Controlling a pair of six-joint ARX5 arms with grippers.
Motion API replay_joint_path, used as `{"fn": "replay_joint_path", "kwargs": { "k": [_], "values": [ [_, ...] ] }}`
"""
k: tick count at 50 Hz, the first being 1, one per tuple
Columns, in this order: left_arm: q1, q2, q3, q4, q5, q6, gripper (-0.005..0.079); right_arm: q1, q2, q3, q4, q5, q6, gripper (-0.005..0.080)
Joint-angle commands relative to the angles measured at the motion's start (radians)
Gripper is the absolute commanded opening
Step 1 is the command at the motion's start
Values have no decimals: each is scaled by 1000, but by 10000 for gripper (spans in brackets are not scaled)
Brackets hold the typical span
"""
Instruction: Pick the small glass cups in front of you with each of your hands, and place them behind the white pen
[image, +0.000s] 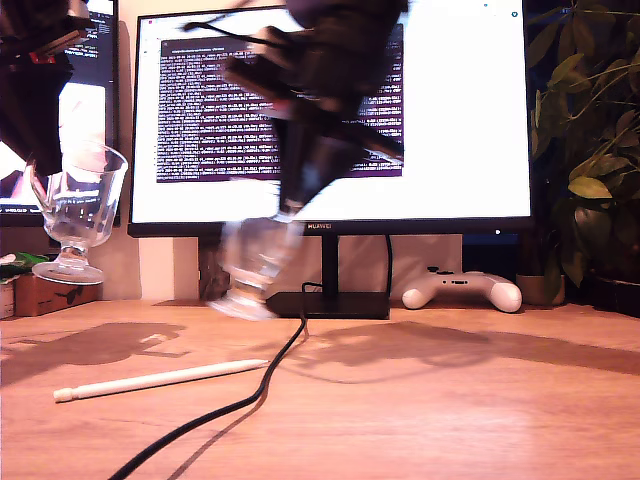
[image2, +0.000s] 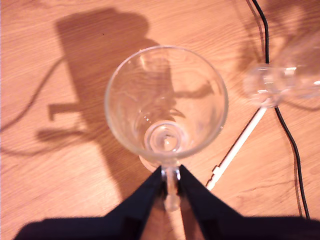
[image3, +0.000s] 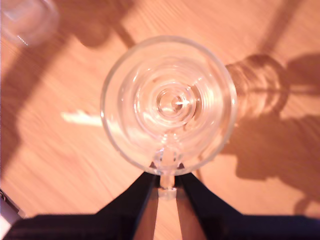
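We've got both cups airborne, each pinched by its handle: my first gripper (image2: 171, 175) clamps the first glass cup (image: 80, 215), and my second gripper (image3: 167, 172) clamps the second glass cup (image: 252, 268). The second is motion-blurred. The white pen (image: 160, 379) lies flat on the table (image: 480, 400) below them, with its long axis running roughly across the exterior view. Set-down has to land on the monitor (image: 330, 110) side of that line. Both cups are clear, footed and empty. The first is tilted.

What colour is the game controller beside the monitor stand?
White, clearest in the exterior view: game controller, near the monitor stand.
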Motion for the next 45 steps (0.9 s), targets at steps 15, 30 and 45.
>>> {"fn": "replay_joint_path", "kwargs": {
  "k": [15,30,45],
  "values": [
    [-3,-23,5,6,14,6,-24,37,76,101,-35,-4,0,-13],
    [-3,-23,5,6,23,6,-24,38,103,102,-28,-4,1,-13],
    [-3,-23,5,6,24,6,-24,35,111,102,-14,0,9,-13]
  ]
}}
